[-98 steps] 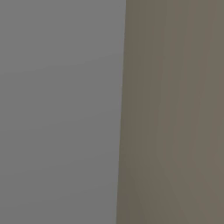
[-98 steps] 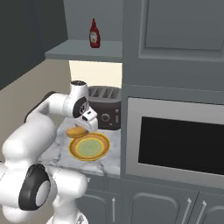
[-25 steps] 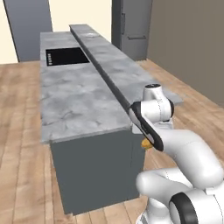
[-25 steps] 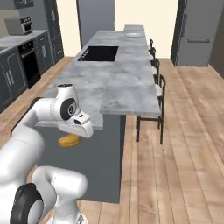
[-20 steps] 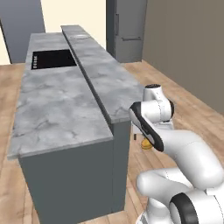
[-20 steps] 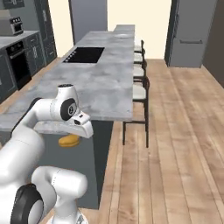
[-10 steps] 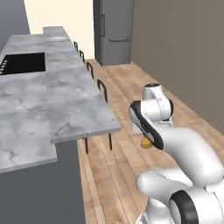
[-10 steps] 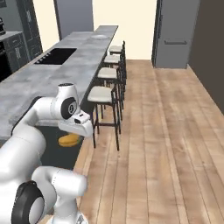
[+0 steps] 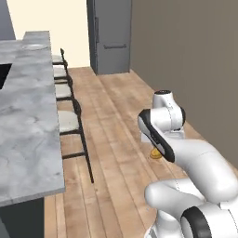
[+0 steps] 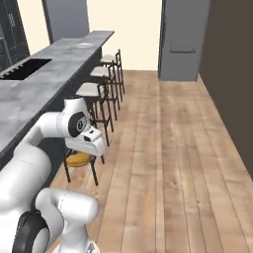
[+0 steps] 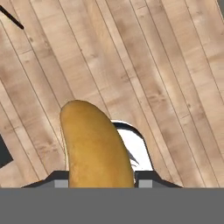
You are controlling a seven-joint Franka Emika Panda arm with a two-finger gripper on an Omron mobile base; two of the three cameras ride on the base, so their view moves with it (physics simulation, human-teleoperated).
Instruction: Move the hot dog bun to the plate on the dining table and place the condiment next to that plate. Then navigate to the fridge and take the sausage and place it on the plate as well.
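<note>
Transport is the step in hand: the golden-yellow oblong hot dog bun (image 11: 96, 146) sits clamped between the fingers of the gripper (image 10: 79, 159), carried low over the wooden plank floor (image 11: 144, 57) beside the long grey marble tabletop of the dining table (image 9: 23, 121). A round pale plate (image 9: 33, 46) lies at the tabletop's far end, well apart from the bun. Next, by my judgement, the base must close on that end, then the arm must lift the bun over the rim. Compared with half a second ago, the whole view has swung right: black stools (image 10: 94, 94) and the grey fridge-like cabinet (image 9: 109, 35) sit further left, which is camera motion.
</note>
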